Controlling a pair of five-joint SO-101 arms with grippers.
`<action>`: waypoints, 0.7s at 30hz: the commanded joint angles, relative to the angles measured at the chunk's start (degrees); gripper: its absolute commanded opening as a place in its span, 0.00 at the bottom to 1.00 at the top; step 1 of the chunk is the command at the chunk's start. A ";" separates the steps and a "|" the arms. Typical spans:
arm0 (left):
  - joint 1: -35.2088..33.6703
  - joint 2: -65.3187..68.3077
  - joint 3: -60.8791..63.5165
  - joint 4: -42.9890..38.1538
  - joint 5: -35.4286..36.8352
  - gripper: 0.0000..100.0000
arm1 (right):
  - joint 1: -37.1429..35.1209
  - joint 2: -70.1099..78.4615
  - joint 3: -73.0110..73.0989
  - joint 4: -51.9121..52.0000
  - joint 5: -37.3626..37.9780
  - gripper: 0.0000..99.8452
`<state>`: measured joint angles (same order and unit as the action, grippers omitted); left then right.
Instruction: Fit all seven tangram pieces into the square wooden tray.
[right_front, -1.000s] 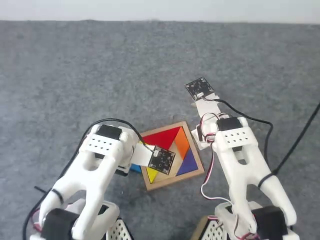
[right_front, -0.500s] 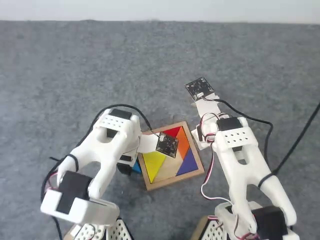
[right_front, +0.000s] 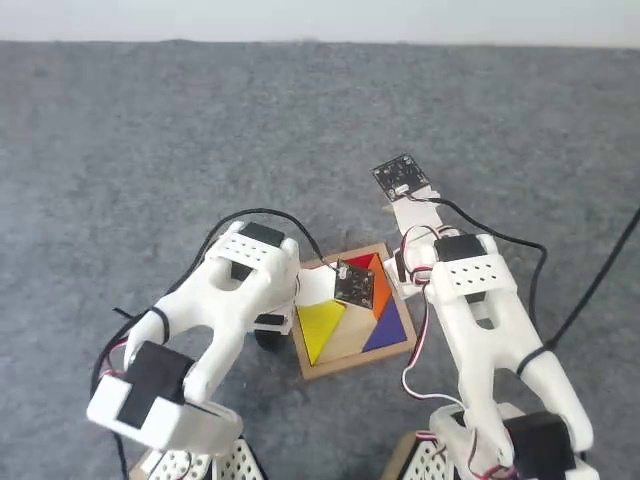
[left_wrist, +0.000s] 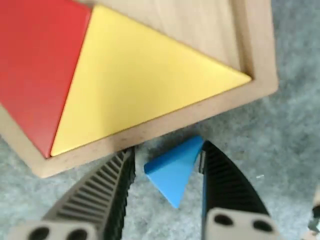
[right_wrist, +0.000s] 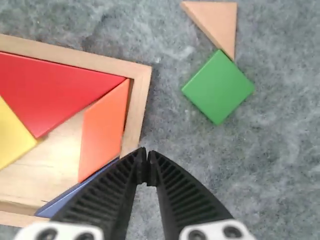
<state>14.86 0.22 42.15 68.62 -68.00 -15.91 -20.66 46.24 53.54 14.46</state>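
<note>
The square wooden tray (right_front: 360, 360) holds a red triangle (right_front: 357, 262), a yellow triangle (right_front: 320, 326), an orange piece (right_front: 381, 287) and a purple-blue triangle (right_front: 391, 331). A blue triangle (left_wrist: 174, 170) lies on the carpet just outside the tray's rim (left_wrist: 200, 109). My left gripper (left_wrist: 167, 172) is open astride it, one finger touching its corner. Beside the tray's other side (right_wrist: 142, 100), my right gripper (right_wrist: 147, 161) is shut on nothing. A green square (right_wrist: 218, 86) and a tan triangle (right_wrist: 214, 21) lie on the carpet beyond it.
Grey carpet covers the whole table. The left arm (right_front: 240, 290) leans over the tray's near-left side and the right arm (right_front: 470, 300) stands close to its right edge. Bare wood (right_front: 352, 338) shows inside the tray between the pieces.
The left arm has swung forward and to the right over the tray's left side. The tray has shifted slightly to the right. The right arm has not moved.
</note>
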 joint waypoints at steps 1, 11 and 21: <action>-0.62 -0.26 -0.31 -0.70 1.14 0.20 | 0.66 -0.66 -0.35 -0.48 0.97 0.01; -6.24 -0.26 -0.66 3.25 -7.65 0.20 | 0.66 -0.66 -0.35 -0.48 0.97 0.01; -4.31 -0.26 -0.57 2.90 -5.27 0.20 | 0.66 -0.66 -0.35 -0.48 0.97 0.01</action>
<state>10.02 0.22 42.15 71.25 -75.12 -16.09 -20.66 46.24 53.54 14.46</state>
